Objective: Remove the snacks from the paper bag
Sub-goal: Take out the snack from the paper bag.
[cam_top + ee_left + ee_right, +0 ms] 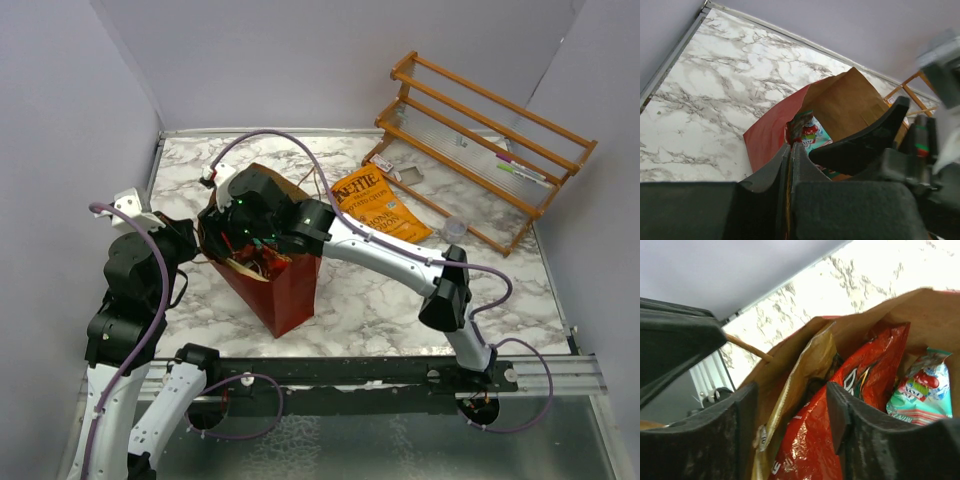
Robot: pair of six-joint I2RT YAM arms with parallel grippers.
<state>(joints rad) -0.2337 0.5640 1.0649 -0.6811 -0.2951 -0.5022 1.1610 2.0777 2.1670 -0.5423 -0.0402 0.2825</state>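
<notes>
One snack is out: from above, the orange Kettle bag (378, 205) lies on the table (390, 300) beside the paper bag (285, 290). The right gripper (245, 225) dips into its mouth, jaws hidden there.

The left wrist view shows the left gripper (790, 160) pinched together on the bag's handle, with a teal pack (812, 136) inside; a firm hold keeps the mouth wide.

The right wrist view has its fingers (742, 425) spread and empty, straddling the tan chip bag (810, 365) and red packet (860, 375). Going deeper before closing on one looks wise. The bag's bottom is unseen.
</notes>
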